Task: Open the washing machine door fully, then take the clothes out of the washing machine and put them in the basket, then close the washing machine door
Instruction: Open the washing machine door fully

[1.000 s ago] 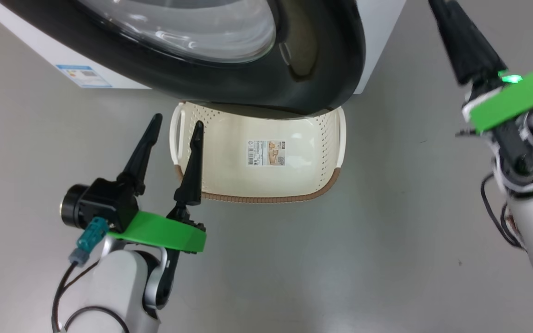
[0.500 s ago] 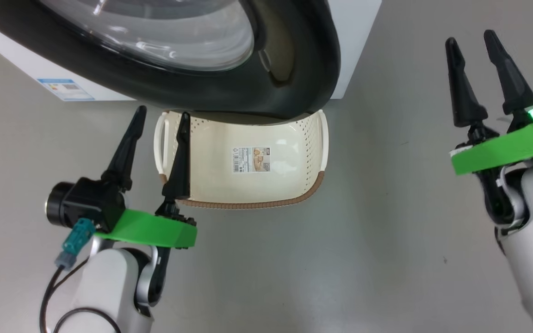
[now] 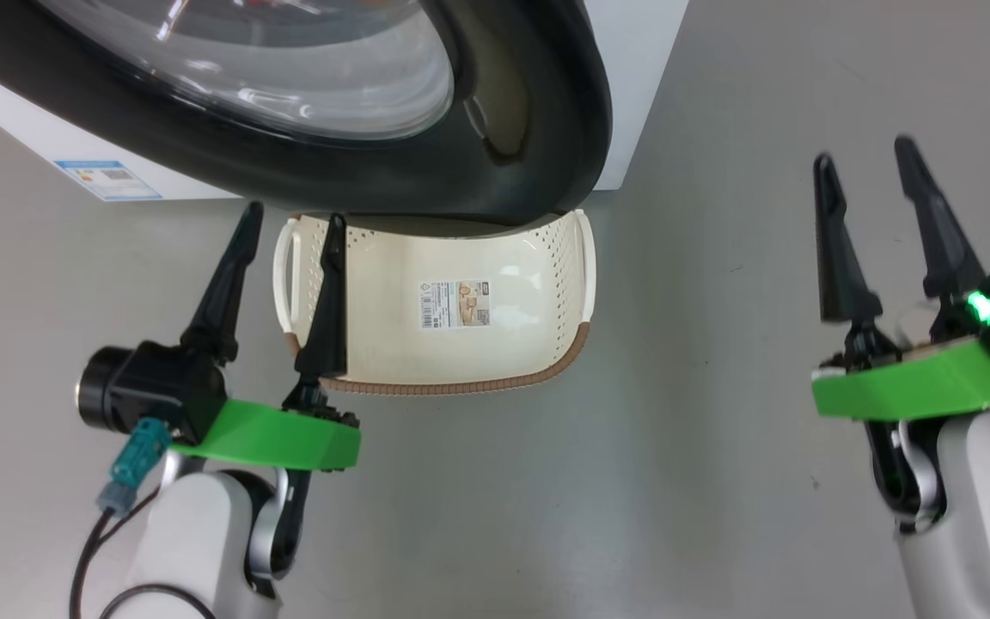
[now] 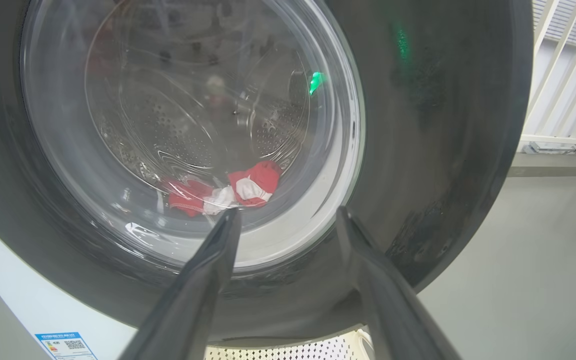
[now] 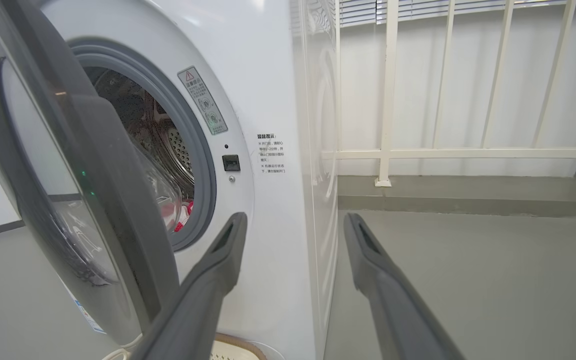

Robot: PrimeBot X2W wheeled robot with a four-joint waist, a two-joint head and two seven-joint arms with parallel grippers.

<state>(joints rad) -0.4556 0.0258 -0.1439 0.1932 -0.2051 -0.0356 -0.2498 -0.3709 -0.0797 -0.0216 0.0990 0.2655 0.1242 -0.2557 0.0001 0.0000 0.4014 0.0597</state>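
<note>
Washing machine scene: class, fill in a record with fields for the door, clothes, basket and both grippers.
Door state: washing machine door partly open
Load: red and white clothes inside the drum
Container: basket on the floor below the door, only a sticker inside
Arms: left gripper open, empty; right gripper open, empty

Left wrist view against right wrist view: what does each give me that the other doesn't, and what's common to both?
Left wrist view: the washing machine door from outside, with the red clothes seen through its glass window. Right wrist view: the door from its edge, standing ajar, plus the grey gasket, warning sticker, latch socket and printed text on the washing machine. Both: door, clothes, drum, a bit of the basket, the white railing.
</note>
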